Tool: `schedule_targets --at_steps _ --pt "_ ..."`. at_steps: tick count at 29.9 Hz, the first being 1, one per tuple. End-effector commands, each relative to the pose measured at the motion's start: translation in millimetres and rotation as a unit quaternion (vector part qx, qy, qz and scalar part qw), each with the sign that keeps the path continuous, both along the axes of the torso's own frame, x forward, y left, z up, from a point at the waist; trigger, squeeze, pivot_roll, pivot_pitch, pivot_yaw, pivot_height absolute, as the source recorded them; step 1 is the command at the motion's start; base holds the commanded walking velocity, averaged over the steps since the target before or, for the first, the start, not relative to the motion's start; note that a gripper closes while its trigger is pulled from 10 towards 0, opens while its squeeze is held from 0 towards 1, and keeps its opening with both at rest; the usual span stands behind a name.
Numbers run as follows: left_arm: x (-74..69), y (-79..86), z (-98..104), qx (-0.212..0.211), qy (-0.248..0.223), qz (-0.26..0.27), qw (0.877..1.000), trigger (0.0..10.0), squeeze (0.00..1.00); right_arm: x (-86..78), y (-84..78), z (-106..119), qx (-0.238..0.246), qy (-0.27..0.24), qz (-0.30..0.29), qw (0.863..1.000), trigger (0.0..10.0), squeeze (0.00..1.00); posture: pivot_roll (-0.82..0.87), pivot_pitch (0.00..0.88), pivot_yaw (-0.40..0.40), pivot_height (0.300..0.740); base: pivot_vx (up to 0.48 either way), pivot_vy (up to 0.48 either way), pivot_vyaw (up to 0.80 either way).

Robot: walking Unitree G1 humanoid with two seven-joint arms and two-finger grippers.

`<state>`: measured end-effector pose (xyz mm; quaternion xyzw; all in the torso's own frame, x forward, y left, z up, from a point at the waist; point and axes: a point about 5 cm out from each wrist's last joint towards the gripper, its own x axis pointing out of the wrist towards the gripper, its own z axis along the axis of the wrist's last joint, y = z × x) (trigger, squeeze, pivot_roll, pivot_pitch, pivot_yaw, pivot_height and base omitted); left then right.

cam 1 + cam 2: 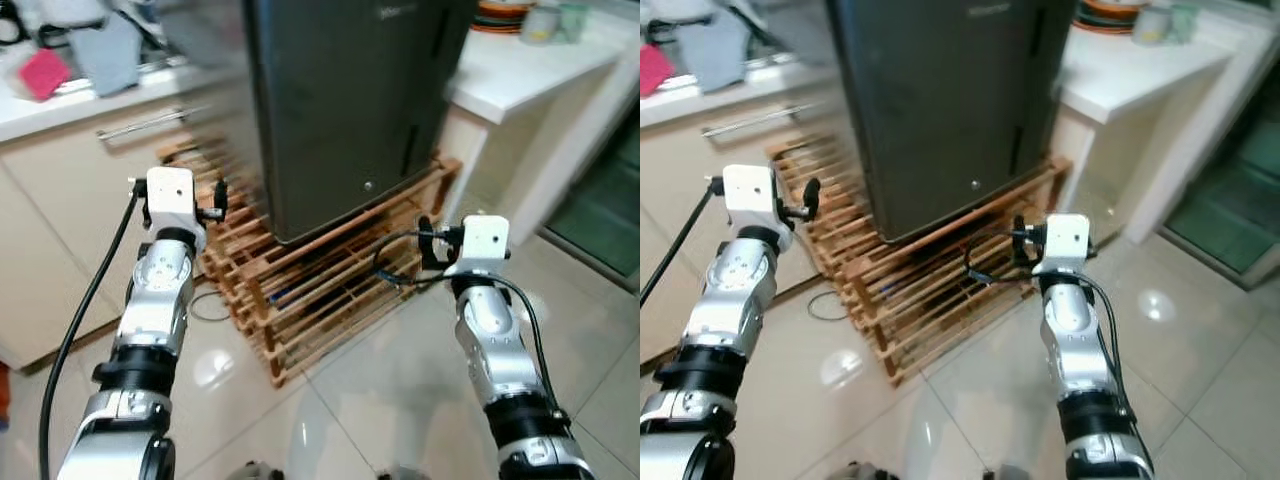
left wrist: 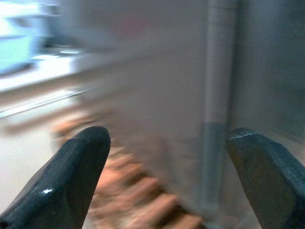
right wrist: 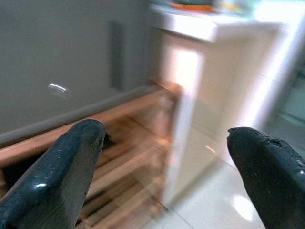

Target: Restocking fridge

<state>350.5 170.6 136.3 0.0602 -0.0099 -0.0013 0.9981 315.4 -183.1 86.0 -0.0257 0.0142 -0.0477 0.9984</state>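
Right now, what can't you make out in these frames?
- Fridge: top cut off by the head views' upper edge; door closed, contents hidden.
- Items on the left counter: blurred in the left eye view, a pink thing and grey cloth, nothing more.
- Wooden pallet underside: dark cable beneath, its end hidden by slats.
- Left wrist view: motion blur past the open fingers.

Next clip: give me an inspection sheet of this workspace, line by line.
Surface: glossy tiled floor.
Job's things: dark fridge, door shut, standing on a wooden pallet.
Clutter: pink cloth and grey cloth on the left counter; dishes on the white counter.
Grippers: left tool open, empty; right tool open, empty.
Cables: black cable along left arm; cord by pallet.
Surroundings: cupboard handle.
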Motion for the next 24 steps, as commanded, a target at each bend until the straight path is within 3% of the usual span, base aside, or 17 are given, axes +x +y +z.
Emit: schedule_targets --at_steps 1,15,24 --pt "1.8 9.5 8 0.007 -0.013 0.008 1.000 10.0 0.00 1.8 5.5 5 0.005 -0.015 0.006 1.000 10.0 0.00 -0.03 0.000 0.017 0.740 0.000 0.480 -0.80" --pt "5.8 -0.5 15 0.012 -0.026 -0.023 0.999 10.0 0.00 2.9 9.8 6 0.019 -0.028 0.004 0.999 10.0 0.00 -0.03 0.000 0.033 0.740 0.000 0.480 -0.78" --pt "3.4 -2.4 18 0.008 -0.043 -0.010 0.999 10.0 0.00 2.5 13.4 6 0.013 -0.030 0.015 0.999 10.0 0.00 -0.03 0.000 0.022 0.740 0.000 0.053 0.00"
